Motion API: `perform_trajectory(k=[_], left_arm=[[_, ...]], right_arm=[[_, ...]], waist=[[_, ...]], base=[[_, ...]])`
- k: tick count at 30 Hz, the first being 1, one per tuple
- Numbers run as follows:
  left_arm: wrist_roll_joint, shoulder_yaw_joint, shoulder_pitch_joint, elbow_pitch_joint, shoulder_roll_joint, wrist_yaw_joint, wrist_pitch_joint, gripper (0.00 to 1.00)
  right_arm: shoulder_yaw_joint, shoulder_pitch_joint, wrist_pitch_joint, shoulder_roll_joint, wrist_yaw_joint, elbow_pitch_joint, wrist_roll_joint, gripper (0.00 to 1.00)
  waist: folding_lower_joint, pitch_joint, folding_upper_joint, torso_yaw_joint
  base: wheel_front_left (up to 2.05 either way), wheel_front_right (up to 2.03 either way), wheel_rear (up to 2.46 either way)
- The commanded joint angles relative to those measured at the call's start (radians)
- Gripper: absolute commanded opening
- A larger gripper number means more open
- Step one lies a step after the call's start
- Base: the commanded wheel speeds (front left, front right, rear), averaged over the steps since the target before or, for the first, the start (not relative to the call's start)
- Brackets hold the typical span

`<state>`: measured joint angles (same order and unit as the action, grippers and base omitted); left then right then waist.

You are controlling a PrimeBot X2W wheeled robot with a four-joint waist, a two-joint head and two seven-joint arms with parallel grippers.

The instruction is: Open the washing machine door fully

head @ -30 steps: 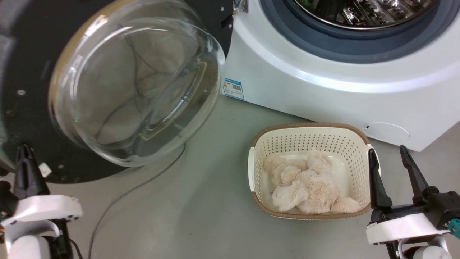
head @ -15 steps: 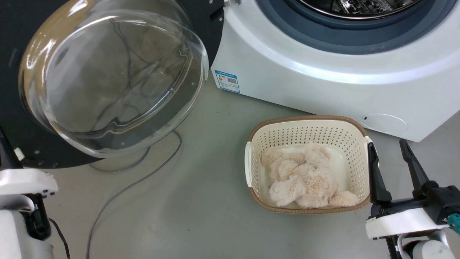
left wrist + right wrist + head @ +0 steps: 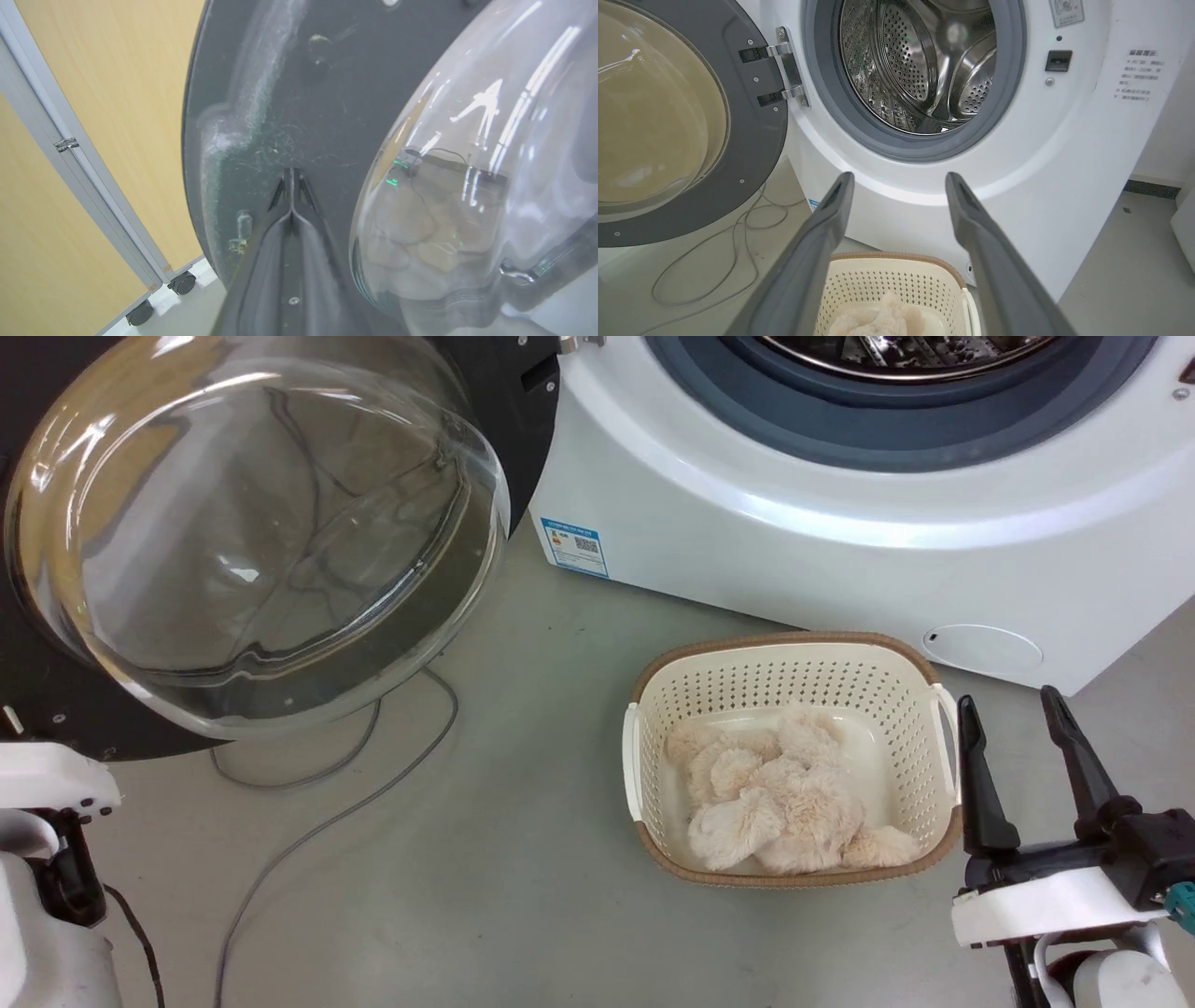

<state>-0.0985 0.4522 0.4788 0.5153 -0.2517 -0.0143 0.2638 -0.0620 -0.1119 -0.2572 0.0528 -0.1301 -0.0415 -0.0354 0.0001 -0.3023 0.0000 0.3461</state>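
Though near the washing machine door (image 3: 252, 541), basket (image 3: 794, 644) apart, cable (image 3: 317, 831) beneath

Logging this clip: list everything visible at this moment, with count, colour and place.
washing machine door: 1, black rim, clear glass bowl, hanging open at head view's left
washing machine: 1, white, behind the basket
drum: 1, steel, inside the machine
label: 1, blue, low on the machine front
basket: 1, cream, brown rim, on the floor
fluffy fabric: 1 heap, pale beige, in the basket
cable: 1, grey, on the floor under the door
panels: 2, wood-coloured, on black castors, beyond the door
left tool: 1, dark, shut, at the door's inner face
right tool: 1, dark, open, beside the basket
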Motion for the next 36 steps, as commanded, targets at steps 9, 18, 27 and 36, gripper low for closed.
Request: perform_trajectory(k=[9,18,27,36], left_arm=[[0.025,-0.002,-0.01,-0.031,0.006,0.008,-0.002,0.0],[0.067,-0.034,-0.137,-0.168,0.04,0.032,-0.002,0.0],[0.087,-0.079,-0.256,-0.275,0.068,0.061,-0.002,0.0],[0.099,-0.147,-0.379,-0.388,0.113,0.087,-0.002,0.0]], right_arm=[[-0.01,-0.003,-0.005,-0.003,-0.001,0.002,-0.017,1.0],[-0.023,0.037,-0.005,-0.003,-0.001,0.003,-0.049,1.0],[-0.027,0.084,-0.005,-0.003,-0.001,-0.004,-0.078,1.0],[-0.035,0.125,-0.005,-0.003,-0.001,-0.006,-0.104,1.0]], waist=[[-0.0001,0.039,0.0,-0.012],[-0.0001,0.151,0.0,-0.031],[-0.0001,0.243,0.0,-0.058],[-0.0001,0.306,0.0,-0.094]], base=[[0.0,0.0,0.0],[0.0,0.0,0.0],[0.0,0.0,0.0],[0.0,0.0,0.0]])
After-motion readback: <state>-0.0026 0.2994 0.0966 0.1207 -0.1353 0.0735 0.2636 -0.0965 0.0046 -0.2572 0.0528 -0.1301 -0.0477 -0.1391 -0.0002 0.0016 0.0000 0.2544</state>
